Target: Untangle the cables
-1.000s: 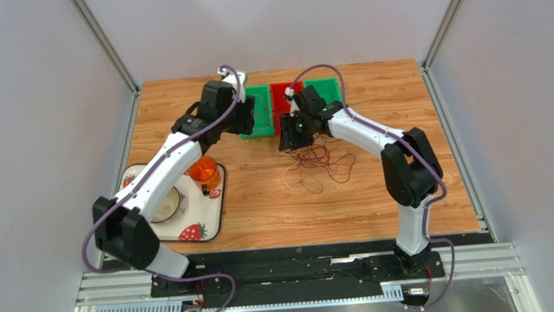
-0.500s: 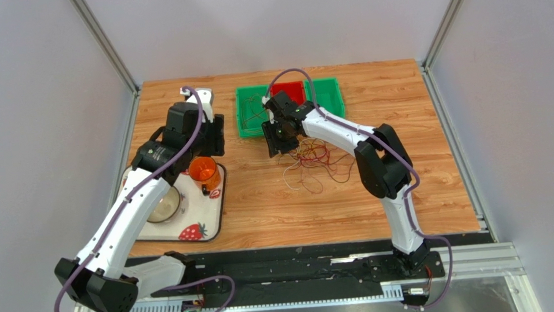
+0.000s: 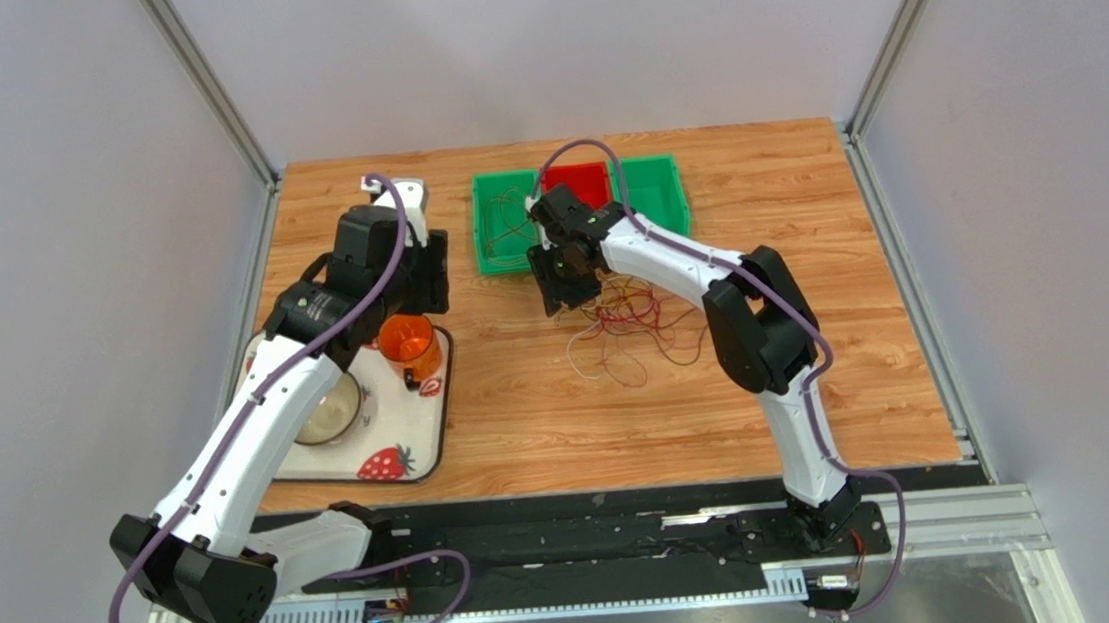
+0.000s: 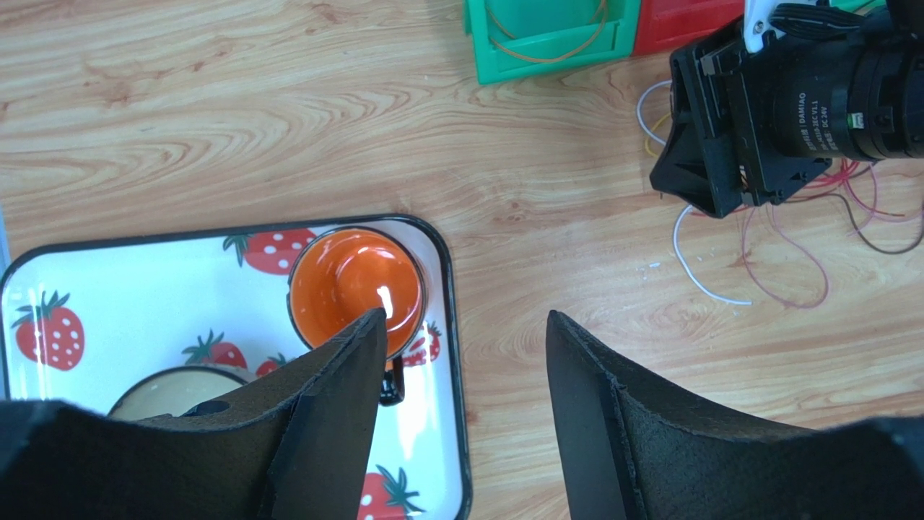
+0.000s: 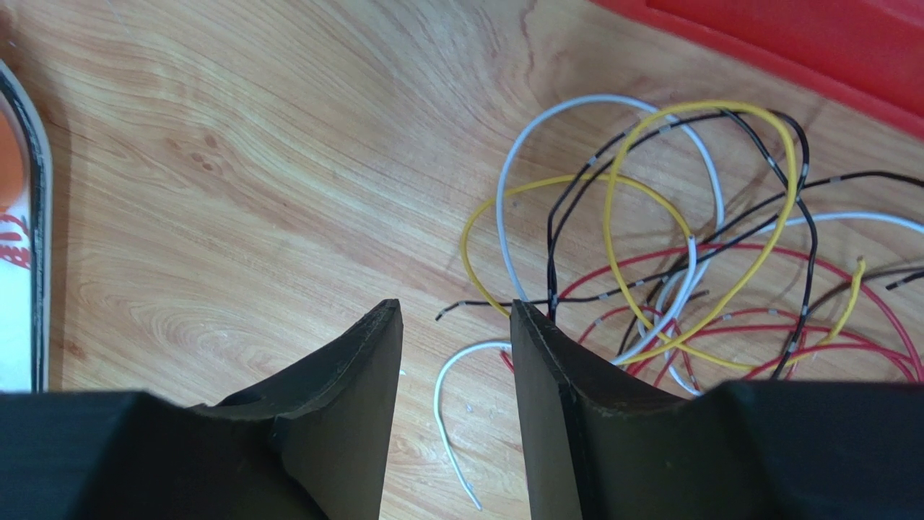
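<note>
Cables [image 5: 690, 255] near red bin [image 5: 824, 43], right pincer [image 5: 456, 314] beside

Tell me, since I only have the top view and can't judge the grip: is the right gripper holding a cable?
Observer: No. The right wrist view shows the right gripper open with nothing clamped; only a white cable end shows through the gap, lying on the table.
Operator: What colours are in the tangle? From up here it looks mostly red.
Observer: The cables are white, yellow, black and red, looped over one another to the gripper's right in that view.
</note>
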`<action>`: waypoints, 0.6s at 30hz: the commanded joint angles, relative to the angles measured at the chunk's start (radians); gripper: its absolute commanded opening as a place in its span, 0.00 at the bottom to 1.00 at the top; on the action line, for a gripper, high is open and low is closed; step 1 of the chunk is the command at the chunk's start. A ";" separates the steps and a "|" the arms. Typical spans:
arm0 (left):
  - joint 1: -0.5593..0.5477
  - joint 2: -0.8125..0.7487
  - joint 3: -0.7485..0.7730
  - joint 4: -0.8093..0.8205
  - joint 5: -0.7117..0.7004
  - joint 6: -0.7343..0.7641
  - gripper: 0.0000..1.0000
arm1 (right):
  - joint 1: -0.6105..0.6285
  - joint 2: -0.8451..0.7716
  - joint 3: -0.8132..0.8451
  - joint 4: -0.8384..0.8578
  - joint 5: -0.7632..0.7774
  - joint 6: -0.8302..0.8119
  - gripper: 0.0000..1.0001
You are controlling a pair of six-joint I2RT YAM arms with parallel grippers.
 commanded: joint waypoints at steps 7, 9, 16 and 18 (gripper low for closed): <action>0.001 -0.009 -0.007 -0.003 -0.013 -0.021 0.64 | 0.022 0.070 0.130 -0.012 0.019 -0.023 0.45; 0.001 -0.006 -0.007 -0.002 -0.012 -0.019 0.64 | 0.024 0.075 0.128 -0.018 0.016 -0.021 0.45; 0.001 -0.009 -0.007 -0.003 -0.012 -0.021 0.64 | 0.027 0.061 0.067 0.003 0.015 -0.011 0.43; 0.001 -0.009 -0.007 -0.002 -0.010 -0.021 0.63 | 0.030 0.069 0.062 0.006 0.015 -0.014 0.43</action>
